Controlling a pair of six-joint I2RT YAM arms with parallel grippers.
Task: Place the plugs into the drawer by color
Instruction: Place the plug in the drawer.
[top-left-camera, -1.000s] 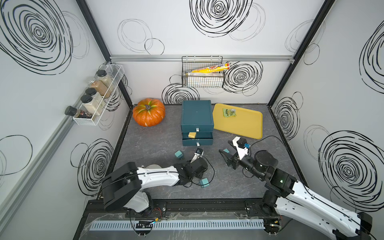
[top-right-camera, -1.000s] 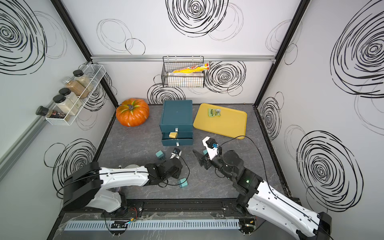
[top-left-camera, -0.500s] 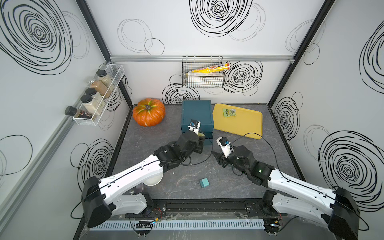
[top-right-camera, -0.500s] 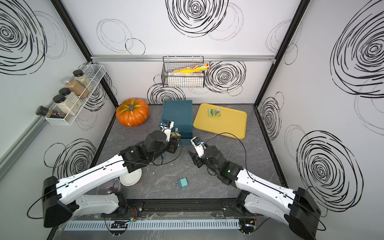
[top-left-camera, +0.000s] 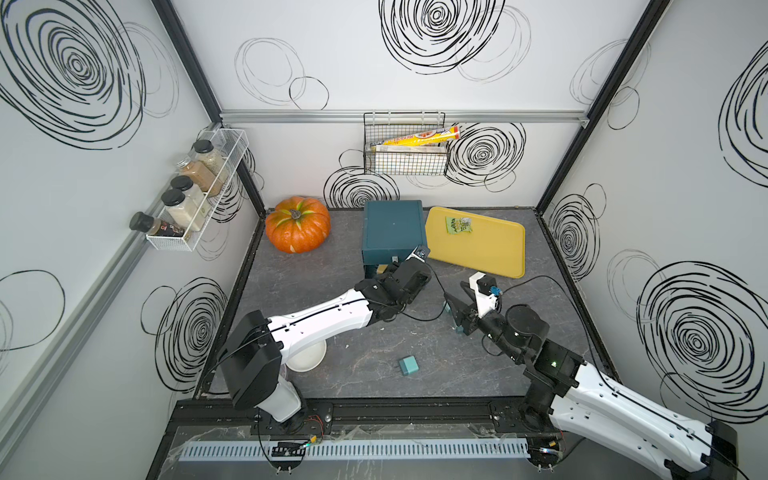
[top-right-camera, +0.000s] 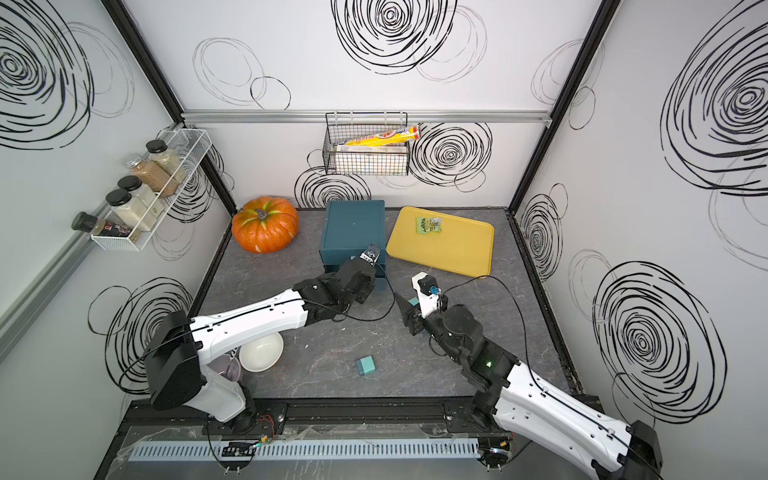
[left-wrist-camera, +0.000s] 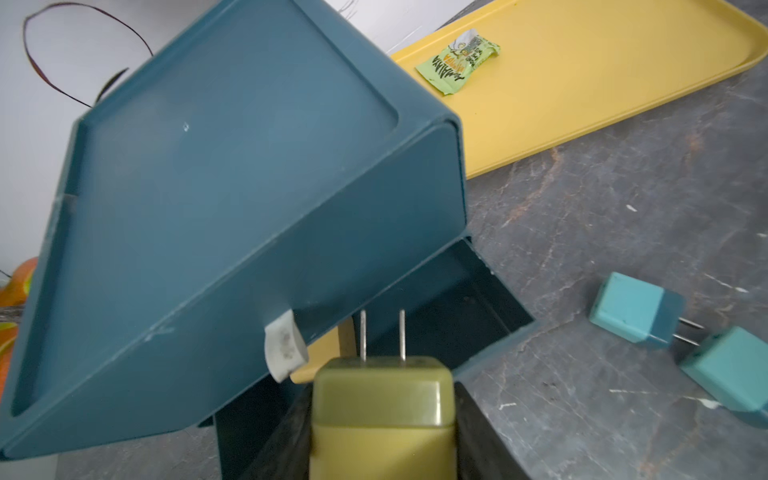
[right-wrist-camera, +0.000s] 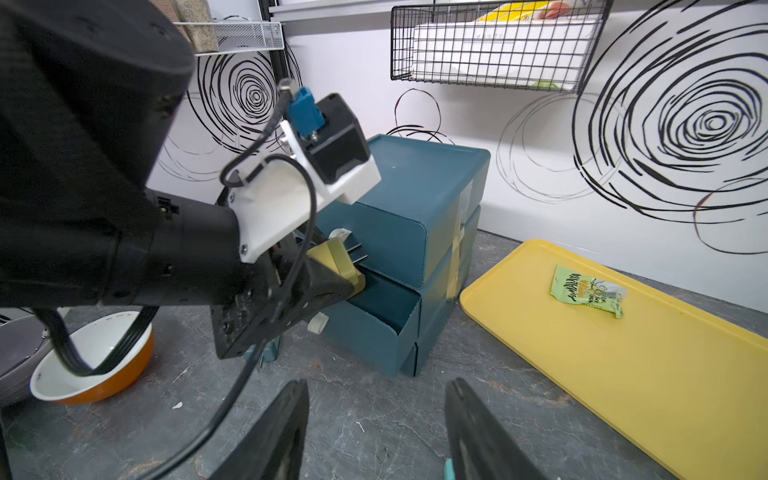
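Note:
The drawer (top-left-camera: 392, 228) (right-wrist-camera: 415, 195) is a dark teal cabinet at the back; its middle drawer (right-wrist-camera: 374, 307) is pulled out. My left gripper (left-wrist-camera: 382, 399) (top-left-camera: 390, 272) is shut on a yellow plug (left-wrist-camera: 382, 407) (right-wrist-camera: 332, 259), prongs forward, just above that open drawer. Another yellow plug (left-wrist-camera: 324, 353) lies inside it. My right gripper (right-wrist-camera: 376, 384) (top-left-camera: 453, 305) is open well above the floor to the cabinet's right, with bare floor between its fingers. Two teal plugs (left-wrist-camera: 636, 309) (left-wrist-camera: 731, 374) lie beside it. A third teal plug (top-left-camera: 409, 366) (top-right-camera: 365, 366) lies near the front.
A yellow tray (top-left-camera: 478, 245) with a green packet (top-left-camera: 458, 224) lies right of the cabinet. A pumpkin (top-left-camera: 298, 224) stands at the back left. A white bowl (top-left-camera: 305, 357) sits under my left arm. A wire basket (top-left-camera: 405, 156) and spice rack (top-left-camera: 195, 199) hang on the walls.
My left arm swung from the front of the floor up to the cabinet, carrying the yellow plug to the open middle drawer. My right gripper stayed near the same spot.

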